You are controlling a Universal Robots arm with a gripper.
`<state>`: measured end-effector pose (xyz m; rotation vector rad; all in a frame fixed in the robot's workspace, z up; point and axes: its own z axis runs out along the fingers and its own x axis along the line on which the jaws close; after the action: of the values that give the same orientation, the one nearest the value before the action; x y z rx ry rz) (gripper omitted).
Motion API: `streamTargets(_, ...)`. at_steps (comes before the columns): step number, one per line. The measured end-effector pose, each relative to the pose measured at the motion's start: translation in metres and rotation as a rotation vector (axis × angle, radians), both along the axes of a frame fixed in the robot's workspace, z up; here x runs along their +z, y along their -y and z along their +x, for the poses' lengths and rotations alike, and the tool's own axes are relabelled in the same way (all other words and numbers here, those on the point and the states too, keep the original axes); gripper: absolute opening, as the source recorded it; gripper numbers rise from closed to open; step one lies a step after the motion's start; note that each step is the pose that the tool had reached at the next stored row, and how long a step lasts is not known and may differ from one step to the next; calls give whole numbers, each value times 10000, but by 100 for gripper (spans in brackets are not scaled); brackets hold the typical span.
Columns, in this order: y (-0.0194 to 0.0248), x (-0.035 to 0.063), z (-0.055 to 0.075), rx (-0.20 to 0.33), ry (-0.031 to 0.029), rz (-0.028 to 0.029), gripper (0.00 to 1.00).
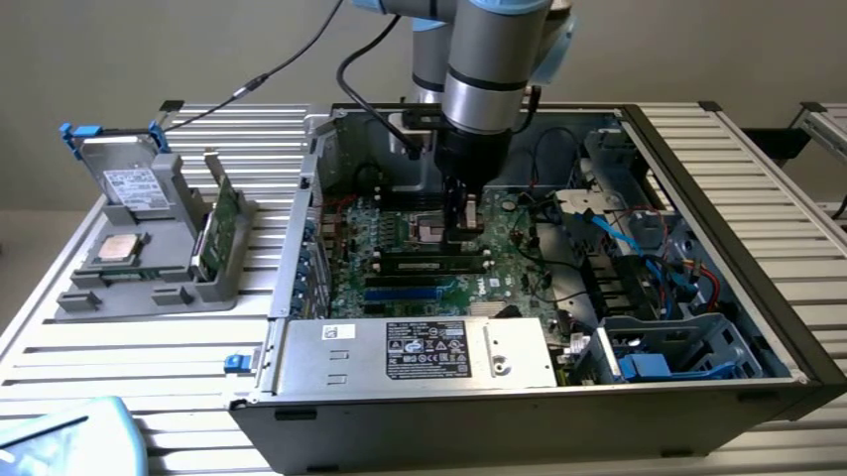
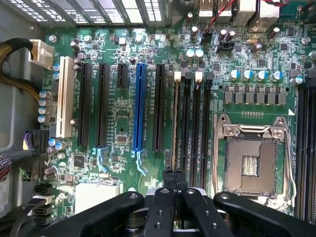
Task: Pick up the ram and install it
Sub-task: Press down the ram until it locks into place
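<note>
Your arm (image 1: 483, 69) hangs straight down, wrist vertical, with the gripper (image 2: 174, 174) pinched tight, fingers (image 2: 168, 183) pressed together.

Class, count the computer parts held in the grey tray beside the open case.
3: a silver drive box at the back, a square processor chip in front, a green board upright nearest the case. Others may be hidden.
</note>
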<state>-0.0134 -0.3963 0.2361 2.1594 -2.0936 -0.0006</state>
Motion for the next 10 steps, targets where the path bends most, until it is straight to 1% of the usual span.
streamTargets(10, -7, -2, -138, -3, 0, -17, 11)
